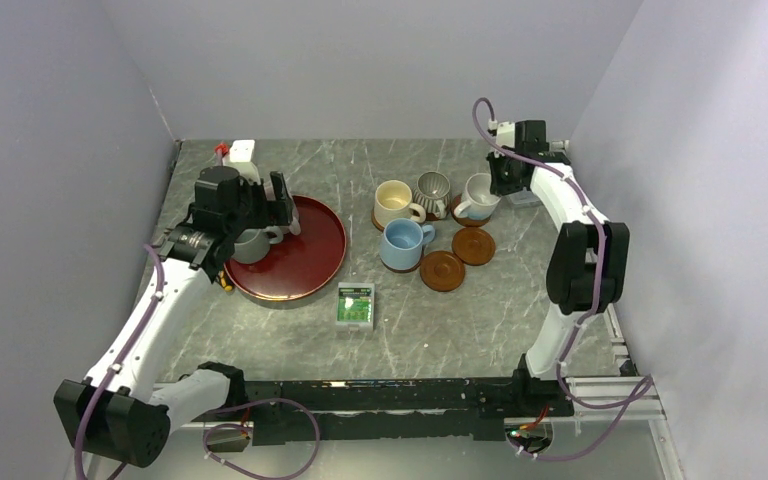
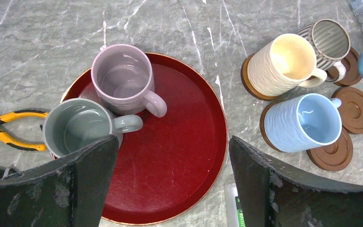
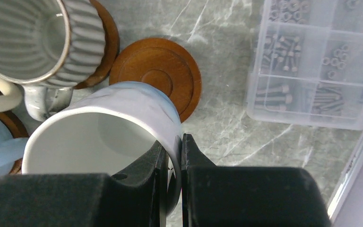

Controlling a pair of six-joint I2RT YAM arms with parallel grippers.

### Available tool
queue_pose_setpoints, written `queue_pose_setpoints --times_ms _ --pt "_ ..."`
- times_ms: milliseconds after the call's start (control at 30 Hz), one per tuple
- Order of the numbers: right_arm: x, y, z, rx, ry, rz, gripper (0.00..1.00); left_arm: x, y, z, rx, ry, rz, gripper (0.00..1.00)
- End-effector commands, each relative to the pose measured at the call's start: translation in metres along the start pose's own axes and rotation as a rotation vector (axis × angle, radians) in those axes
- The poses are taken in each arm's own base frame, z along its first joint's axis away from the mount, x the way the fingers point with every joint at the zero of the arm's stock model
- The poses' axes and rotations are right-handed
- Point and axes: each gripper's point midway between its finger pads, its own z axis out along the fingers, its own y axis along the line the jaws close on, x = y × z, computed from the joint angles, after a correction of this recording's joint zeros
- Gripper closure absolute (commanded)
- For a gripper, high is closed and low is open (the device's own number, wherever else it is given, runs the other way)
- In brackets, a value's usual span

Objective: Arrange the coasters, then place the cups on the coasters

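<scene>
On the dark-red tray (image 2: 184, 161): the mauve mug (image 2: 123, 78) and the grey-green mug (image 2: 78, 125) stand upright and close together at one side, with their handles turned to the tray's middle.
My left gripper (image 2: 170, 142): its jaws are wide apart and hold nothing. It hangs over the tray, and one finger (image 2: 94, 175) is just beside the grey-green mug.
My right gripper (image 3: 172, 151): it is clamped on the wall of the white mug (image 3: 99, 137), with one finger inside the rim and one outside.
White mug: it is at the far right of the group, next to the striped mug (image 3: 33, 38). It covers the near edge of an empty coaster (image 3: 158, 75). I cannot tell whether it rests on this coaster or is lifted.
Cream mug (image 2: 283, 64): it is upright on a brown coaster (image 2: 246, 82).
Striped mug: it is upright on its own coaster (image 2: 352, 71), just right of the cream mug.
Light-blue mug (image 2: 307, 120): it is upright on a coaster whose rim (image 2: 263, 125) shows at one side.
Free coasters: one (image 1: 473, 246) and another (image 1: 442, 270) lie just beside each other, right of the light-blue mug.
Worktop (image 1: 440, 335): it is grey marbled stone.
Other things: yellow-handled pliers (image 2: 9, 130) lie beside the tray, a clear screw box (image 3: 312, 66) is near the white mug, and a green packet (image 1: 356, 305) is in front of the tray.
</scene>
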Motion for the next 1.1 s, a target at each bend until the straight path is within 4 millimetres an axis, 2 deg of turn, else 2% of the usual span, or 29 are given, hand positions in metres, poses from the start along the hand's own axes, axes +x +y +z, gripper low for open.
queue_pose_setpoints --times_ms 0,300,500,1067 --pt "-0.04 0.001 -0.007 -0.046 -0.131 -0.076 1.0 -0.007 -0.003 0.002 0.016 -0.021 -0.007 0.08" --pt "-0.029 -0.008 0.028 -0.034 -0.033 -0.051 1.0 -0.005 -0.004 0.004 0.024 -0.013 -0.009 0.08" --pt "-0.032 -0.012 0.038 -0.029 -0.02 -0.041 1.0 -0.004 -0.003 0.005 0.019 -0.01 -0.004 0.08" --pt "-0.017 -0.013 0.06 -0.035 0.035 -0.023 1.0 -0.003 -0.002 0.006 0.013 -0.003 0.001 0.08"
